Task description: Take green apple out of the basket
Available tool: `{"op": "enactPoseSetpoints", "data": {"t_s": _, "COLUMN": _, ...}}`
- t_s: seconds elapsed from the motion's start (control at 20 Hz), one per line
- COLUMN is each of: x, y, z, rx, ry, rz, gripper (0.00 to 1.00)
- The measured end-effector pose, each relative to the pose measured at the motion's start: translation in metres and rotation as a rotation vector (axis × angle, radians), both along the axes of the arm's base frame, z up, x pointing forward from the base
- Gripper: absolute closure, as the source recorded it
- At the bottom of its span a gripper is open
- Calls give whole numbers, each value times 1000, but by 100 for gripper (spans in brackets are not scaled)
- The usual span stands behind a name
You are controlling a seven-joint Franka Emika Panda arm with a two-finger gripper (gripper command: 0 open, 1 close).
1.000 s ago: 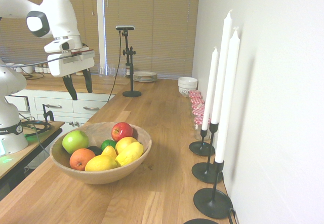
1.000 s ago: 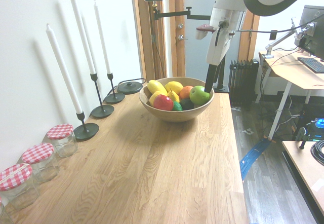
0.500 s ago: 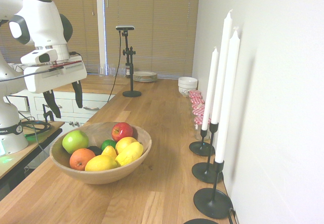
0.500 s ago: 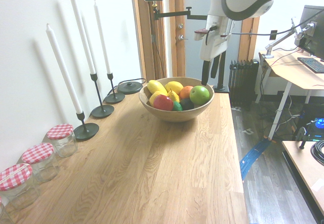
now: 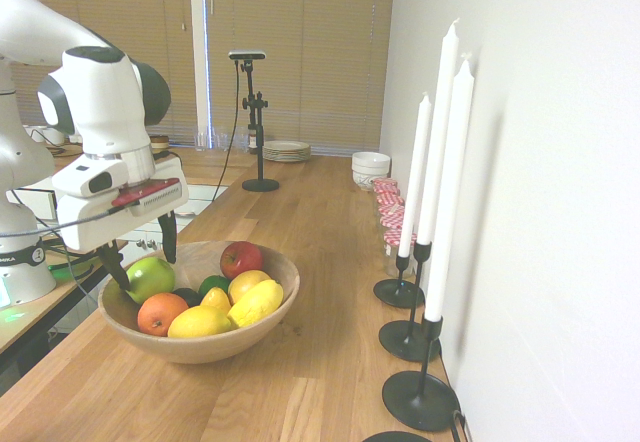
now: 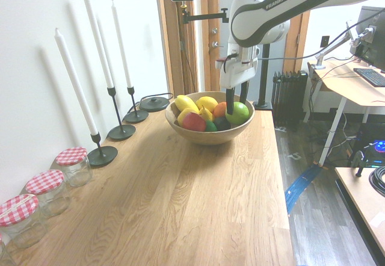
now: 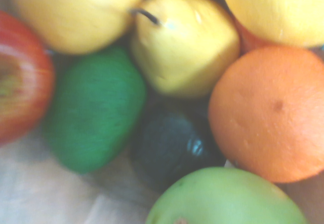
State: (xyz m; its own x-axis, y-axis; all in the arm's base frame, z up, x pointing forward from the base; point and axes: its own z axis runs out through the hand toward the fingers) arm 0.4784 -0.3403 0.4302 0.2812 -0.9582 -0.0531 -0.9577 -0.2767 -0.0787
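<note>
1. The green apple lies at the rim inside the basket, beside the orange
2. The pincer, wide open and empty, points down straight above it, one finger either side

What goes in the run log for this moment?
pincer: open, over green apple | apple: in basket beside orange | grasp: not yet

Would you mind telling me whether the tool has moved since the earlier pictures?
Yes. In the first exterior view the tool has come down from high above the basket to rim level, its open fingers now on either side of the green apple.
</note>
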Motion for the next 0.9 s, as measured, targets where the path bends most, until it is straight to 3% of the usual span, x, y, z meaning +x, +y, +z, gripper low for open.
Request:
{"op": "enactPoseSetpoints", "data": {"t_s": 0.15, "x": 5, "y": -3, "z": -18, "rx": 14, "ry": 23, "rz": -5, "gripper": 0}}
{"op": "enactPoseSetpoints", "data": {"t_s": 0.2, "x": 6, "y": -3, "z": -20, "rx": 17, "ry": 21, "rz": -5, "gripper": 100}}
{"op": "enactPoseSetpoints", "data": {"t_s": 0.9, "x": 11, "y": -4, "z": -12, "rx": 15, "ry": -3, "rz": 2, "gripper": 100}}
